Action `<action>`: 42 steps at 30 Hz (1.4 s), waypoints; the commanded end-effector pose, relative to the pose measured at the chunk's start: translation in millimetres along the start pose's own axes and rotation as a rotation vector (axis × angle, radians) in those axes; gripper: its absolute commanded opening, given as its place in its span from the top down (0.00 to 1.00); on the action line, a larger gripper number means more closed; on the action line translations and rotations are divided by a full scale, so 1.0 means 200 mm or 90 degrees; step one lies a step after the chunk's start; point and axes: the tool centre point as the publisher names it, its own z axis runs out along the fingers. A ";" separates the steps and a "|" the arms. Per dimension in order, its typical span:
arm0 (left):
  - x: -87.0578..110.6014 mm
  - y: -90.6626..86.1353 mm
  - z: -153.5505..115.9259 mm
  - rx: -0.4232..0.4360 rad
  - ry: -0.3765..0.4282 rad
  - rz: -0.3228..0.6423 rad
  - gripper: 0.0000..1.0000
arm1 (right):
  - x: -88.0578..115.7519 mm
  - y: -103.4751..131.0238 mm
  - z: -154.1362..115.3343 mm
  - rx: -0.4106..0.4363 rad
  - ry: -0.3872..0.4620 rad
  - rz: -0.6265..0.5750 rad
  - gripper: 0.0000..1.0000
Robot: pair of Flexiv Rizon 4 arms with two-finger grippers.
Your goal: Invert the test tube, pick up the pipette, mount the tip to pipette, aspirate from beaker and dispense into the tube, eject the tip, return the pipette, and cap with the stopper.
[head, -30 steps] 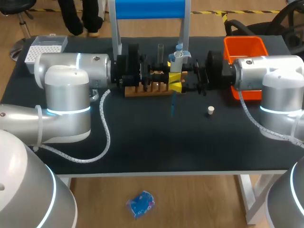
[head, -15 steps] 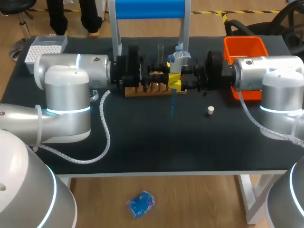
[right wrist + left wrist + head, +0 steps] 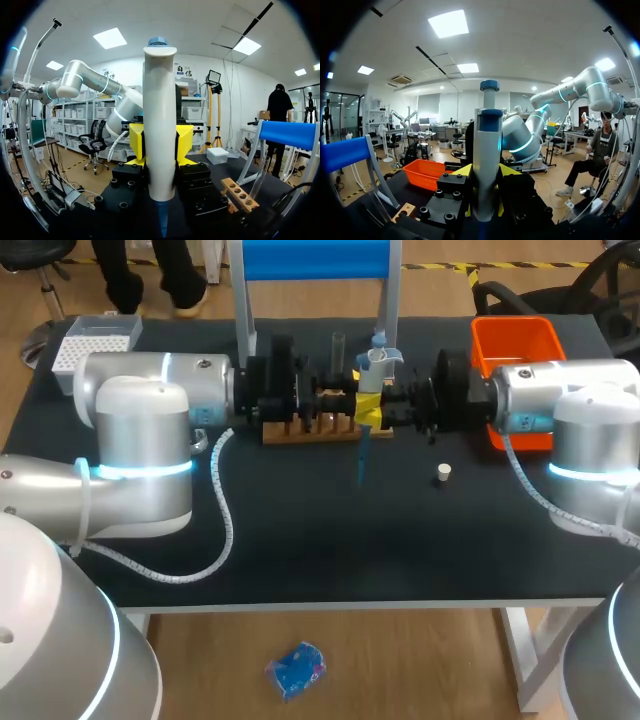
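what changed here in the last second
The right gripper closed on the upright pipette with its blue tip. Nothing was let go: it and the left gripper are now both shut on the pipette. The wooden rack, stopper and orange bin have not moved.

Place: a robotics laboratory, set up for liquid-handling work.
Bench: one black bench (image 3: 300, 550) carries all the gear.
Labware: a wooden rack (image 3: 310, 430) holds an upright glass test tube (image 3: 338, 345). A pipette (image 3: 375, 360) is held in the air by both grippers. A white tip box (image 3: 95, 340) sits at the far left corner, an orange bin (image 3: 515, 340) at the far right, and a small stopper (image 3: 443, 474) lies on the bench top.
Machines: two silver arms with glowing rings, the left arm (image 3: 150, 390) and the right arm (image 3: 560, 400), meet at the rack.
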 end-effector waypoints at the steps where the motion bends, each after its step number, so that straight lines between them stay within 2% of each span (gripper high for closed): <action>1: 0.02 0.00 0.01 -0.001 0.002 -0.002 1.00 | -0.03 0.00 0.00 0.000 0.002 0.001 0.98; 12: 0.02 -0.01 0.00 0.005 -0.011 0.010 1.00 | -0.03 0.00 -0.01 0.000 -0.001 0.000 1.00; 13: 0.02 -0.01 0.00 0.010 -0.012 0.009 0.04 | -0.03 0.00 -0.01 0.000 -0.001 0.000 1.00; 14: 0.02 -0.01 0.00 0.010 -0.011 0.011 0.00 | -0.03 0.00 -0.01 0.000 -0.001 0.000 1.00; 21: 0.01 -0.07 -0.04 0.008 -0.030 0.033 0.00 | -0.04 -0.01 -0.02 -0.005 0.000 0.001 1.00; 28: -0.02 -0.10 -0.15 0.004 -0.110 0.037 0.00 | -0.05 0.02 -0.10 -0.001 -0.006 -0.007 1.00; 42: -0.02 -0.10 -0.15 0.004 -0.110 0.037 0.00 | -0.12 0.14 -0.46 0.006 -0.032 -0.035 1.00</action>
